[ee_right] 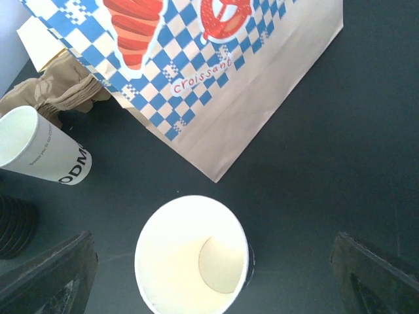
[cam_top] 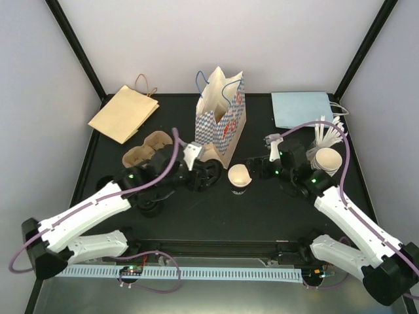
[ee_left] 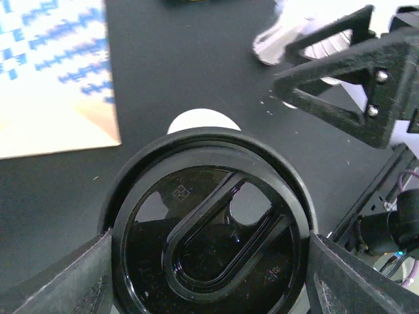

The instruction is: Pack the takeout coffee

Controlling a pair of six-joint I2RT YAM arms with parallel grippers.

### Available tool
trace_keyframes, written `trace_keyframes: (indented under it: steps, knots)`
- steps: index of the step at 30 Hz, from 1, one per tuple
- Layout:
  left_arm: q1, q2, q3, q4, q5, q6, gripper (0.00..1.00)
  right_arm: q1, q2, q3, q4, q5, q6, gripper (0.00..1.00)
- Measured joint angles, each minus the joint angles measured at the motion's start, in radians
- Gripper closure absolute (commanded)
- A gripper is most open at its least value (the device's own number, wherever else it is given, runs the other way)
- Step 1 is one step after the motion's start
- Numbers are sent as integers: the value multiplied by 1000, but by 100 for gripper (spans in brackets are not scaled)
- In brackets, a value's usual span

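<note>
A white paper cup [cam_top: 239,175] stands open-topped on the black table in front of the checkered paper bag [cam_top: 221,118], which stands upright with its mouth open. Just left of the cup, my left gripper [cam_top: 200,173] is shut on a black lid [ee_left: 209,229], held flat between both fingers; the cup's rim [ee_left: 203,121] shows right behind the lid. My right gripper [cam_top: 258,167] hovers at the cup's right side, open. In the right wrist view the cup [ee_right: 193,255] sits between the wide-spread fingers [ee_right: 46,275], left of the middle, empty inside.
A cardboard cup tray [cam_top: 145,149] lies left of the bag, with a second white cup [ee_right: 39,147] standing upright near it. A flat brown bag [cam_top: 123,112] is at back left and a flat blue bag [cam_top: 302,109] at back right. Stacked cups [cam_top: 325,159] and white sticks [cam_top: 325,134] sit far right.
</note>
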Motion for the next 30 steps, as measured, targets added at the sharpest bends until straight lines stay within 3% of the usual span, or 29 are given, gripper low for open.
trace_keyframes:
  steps: [9,13,30]
  knots:
    - [-191,283,99,160,-74,201,40,-60,-91,-52,-62,-59,17,0]
    - [-198,382,175,171,-111,259,36,-65,-146,-56,-85,-25,37,0]
    - [-198,532,202,175,-176,398,36,-69,-204,-126,-100,103,167,0]
